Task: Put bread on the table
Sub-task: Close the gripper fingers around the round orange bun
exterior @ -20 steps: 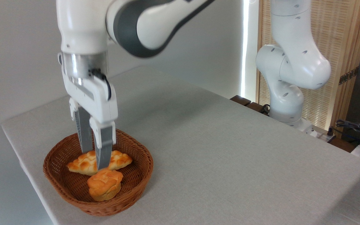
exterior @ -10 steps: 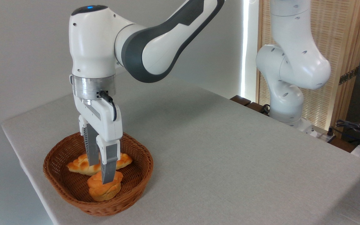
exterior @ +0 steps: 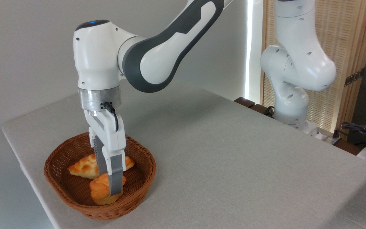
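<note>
The bread (exterior: pixel 99 190), a small round bun with an orange-brown cracked top, lies at the front of the wicker basket (exterior: pixel 53 183). My gripper (exterior: pixel 109 183) points straight down into the basket, open, with its fingers on either side of the bun. The near finger (exterior: pixel 116 178) covers the bun's right side; the far finger drops behind it, its tip hidden. I cannot tell whether the pads touch the bun. The table (exterior: pixel 221 159) is a large top covered in light grey cloth, and the basket stands near its front left corner.
A longer braided golden loaf (exterior: pixel 80 167) lies in the basket just behind the bun, partly hidden by my fingers. The arm's white base (exterior: pixel 292 105) stands at the table's far right edge, with cables (exterior: pixel 361 130) beyond it. Bare cloth stretches to the right of the basket.
My gripper has come down into the basket and shifted slightly right; its fingers, formerly above the loaf and bun, now straddle the bun. Neither bun nor loaf has moved.
</note>
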Tool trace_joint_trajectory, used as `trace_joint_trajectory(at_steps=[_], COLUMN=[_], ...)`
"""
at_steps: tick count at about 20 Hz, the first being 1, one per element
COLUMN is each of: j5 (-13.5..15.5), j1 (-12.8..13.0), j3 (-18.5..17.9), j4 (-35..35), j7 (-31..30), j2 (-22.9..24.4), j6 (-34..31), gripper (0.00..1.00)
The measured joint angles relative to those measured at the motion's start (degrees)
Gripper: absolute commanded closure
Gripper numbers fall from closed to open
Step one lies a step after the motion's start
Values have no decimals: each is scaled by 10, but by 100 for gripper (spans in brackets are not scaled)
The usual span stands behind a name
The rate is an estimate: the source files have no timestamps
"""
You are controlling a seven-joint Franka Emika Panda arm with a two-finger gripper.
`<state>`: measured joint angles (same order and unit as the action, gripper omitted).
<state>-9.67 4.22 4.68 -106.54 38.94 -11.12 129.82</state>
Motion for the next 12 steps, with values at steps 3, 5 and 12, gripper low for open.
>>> trace_joint_trajectory(at_steps=[3, 5, 12], j5=[0, 0, 0], j1=[0, 2, 9], j3=[0, 0, 0], j4=[-2, -3, -4], j7=[0, 0, 0], j2=[-2, -4, -8], j6=[0, 0, 0], gripper=[0, 1, 29])
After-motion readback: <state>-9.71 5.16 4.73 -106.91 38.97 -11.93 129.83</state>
